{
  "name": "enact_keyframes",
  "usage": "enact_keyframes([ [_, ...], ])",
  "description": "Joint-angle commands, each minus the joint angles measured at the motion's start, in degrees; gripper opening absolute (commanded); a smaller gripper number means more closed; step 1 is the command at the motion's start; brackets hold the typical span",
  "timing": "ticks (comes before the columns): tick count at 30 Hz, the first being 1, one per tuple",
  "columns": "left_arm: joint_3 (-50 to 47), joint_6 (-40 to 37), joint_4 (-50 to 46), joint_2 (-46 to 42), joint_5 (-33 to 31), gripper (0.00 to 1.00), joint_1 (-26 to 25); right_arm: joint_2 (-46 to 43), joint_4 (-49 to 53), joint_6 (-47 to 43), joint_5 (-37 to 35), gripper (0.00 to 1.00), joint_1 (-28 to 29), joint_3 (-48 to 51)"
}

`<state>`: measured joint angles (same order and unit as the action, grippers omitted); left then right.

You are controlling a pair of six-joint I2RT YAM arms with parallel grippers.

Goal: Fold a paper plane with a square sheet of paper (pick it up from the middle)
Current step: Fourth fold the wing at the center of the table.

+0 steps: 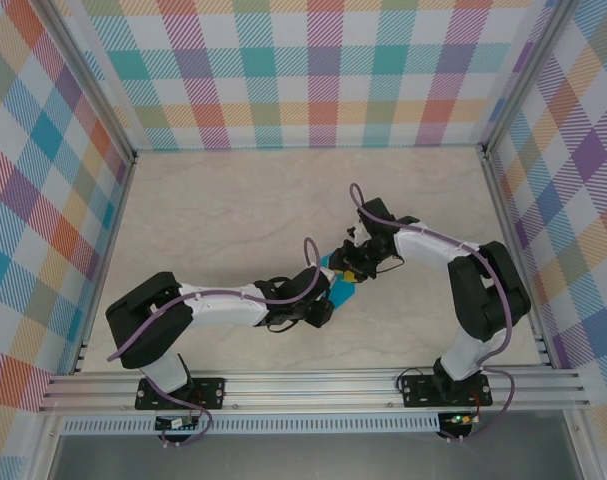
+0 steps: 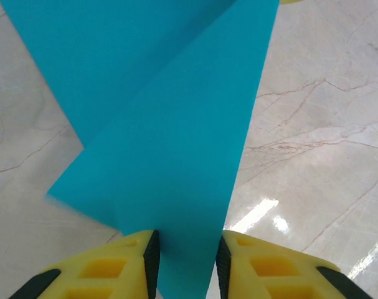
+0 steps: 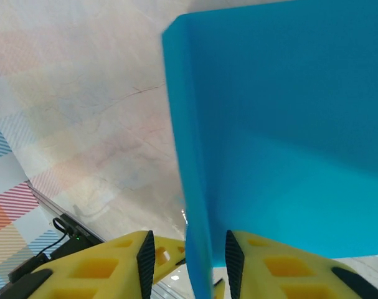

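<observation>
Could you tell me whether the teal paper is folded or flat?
Folded: the thin teal-blue paper sheet shows one layer overlapping another.

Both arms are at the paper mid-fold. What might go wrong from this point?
1. The paper runs between the left gripper's jaws, which stand apart; if they are not pinching, it may slip loose.
2. The right gripper has only the folded edge between its jaws, with gaps either side; closing off-centre may skew the crease.
3. In the top view the two grippers sit close together, so they may collide.
</observation>
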<state>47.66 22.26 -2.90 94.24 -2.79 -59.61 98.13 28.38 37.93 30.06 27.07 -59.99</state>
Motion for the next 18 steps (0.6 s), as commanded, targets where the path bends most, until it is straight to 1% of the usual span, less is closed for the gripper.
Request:
enact_keyframes([
  [1, 1.73, 1.37, -0.80, -0.28, -1.87, 0.40, -1.26, 0.92, -0.01, -1.97, 1.47, 0.31, 0.27, -0.59],
  [2, 2.13, 1.96, -1.26, -0.13, -2.54, 0.41, -1.57, 1.22, -0.16, -2.15, 1.75, 0.29, 0.26, -0.62],
  [4, 3.29, 3.63, -3.16, 0.14, -5.78, 0.46, -2.87, 1.47, -0.29, -2.41, 2.36, 0.27, 0.26, -0.70],
  [6, 4.35, 5.63, -4.81, 0.72, -8.54, 0.49, -4.11, 1.45, -0.33, -2.52, 2.45, 0.25, 0.26, -0.71],
  [8, 5.32, 7.59, -6.01, 1.33, -11.69, 0.50, -5.28, 1.45, -0.42, -2.61, 2.53, 0.23, 0.18, -0.83],
  [10, 6.56, 9.91, -8.49, 1.86, -17.03, 0.52, -6.93, 1.46, -0.36, -2.51, 2.87, 0.21, 0.18, -1.01],
  [13, 8.26, 12.72, -11.34, 2.65, -22.60, 0.52, -8.68, 1.63, -0.32, -2.73, 3.03, 0.18, 0.18, -1.25],
  [16, 9.65, 15.77, -15.34, 3.58, -27.50, 0.52, -9.98, 2.10, 0.05, -2.77, 3.16, 0.17, 0.02, -1.54],
  [18, 9.67, 18.05, -16.37, 3.93, -29.45, 0.52, -10.69, 2.15, 0.17, -2.78, 3.16, 0.17, 0.00, -1.57],
])
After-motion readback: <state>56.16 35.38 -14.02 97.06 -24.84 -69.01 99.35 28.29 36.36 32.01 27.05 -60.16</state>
